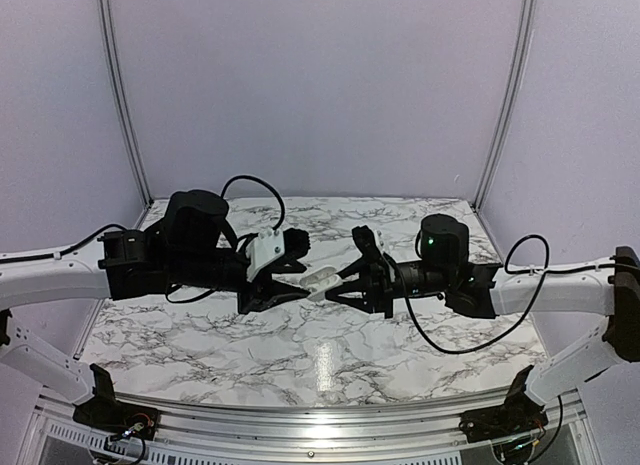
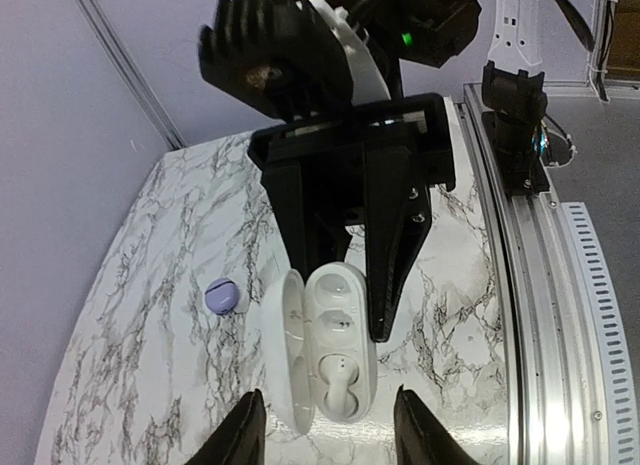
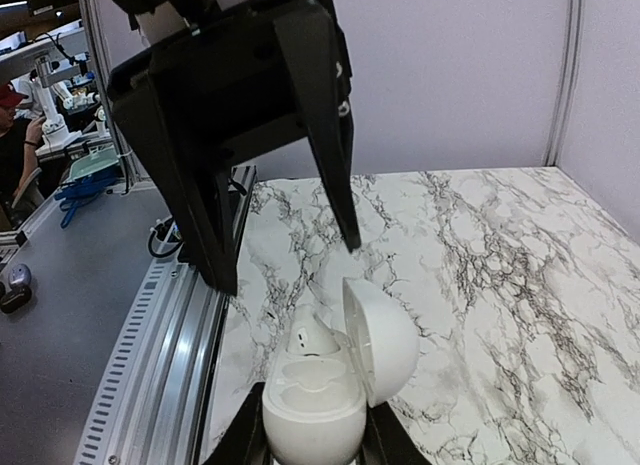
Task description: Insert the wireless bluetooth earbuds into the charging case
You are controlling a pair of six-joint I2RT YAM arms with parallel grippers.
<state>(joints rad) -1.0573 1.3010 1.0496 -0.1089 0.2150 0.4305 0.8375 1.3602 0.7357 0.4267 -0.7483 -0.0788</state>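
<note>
The white charging case (image 2: 343, 315) hangs above the marble with its lid (image 2: 283, 360) swung open. My right gripper (image 3: 312, 447) is shut on its base (image 3: 310, 420), one finger on each side. A whitish earbud (image 2: 346, 383) sits in one socket, its rounded end sticking up (image 3: 312, 337). The other socket (image 2: 336, 307) is empty. My left gripper (image 2: 330, 432) stands open just in front of the case, touching nothing. In the top view the left gripper (image 1: 296, 275) and the right gripper (image 1: 340, 282) meet over the table's middle, with the case (image 1: 320, 280) between them.
A small lilac rounded piece (image 2: 224, 296) lies on the marble table (image 2: 150, 315) beyond the case lid; whether it is a bud or a case I cannot tell. The metal rail (image 2: 525, 315) runs along the table's near edge. Cables loop from both arms.
</note>
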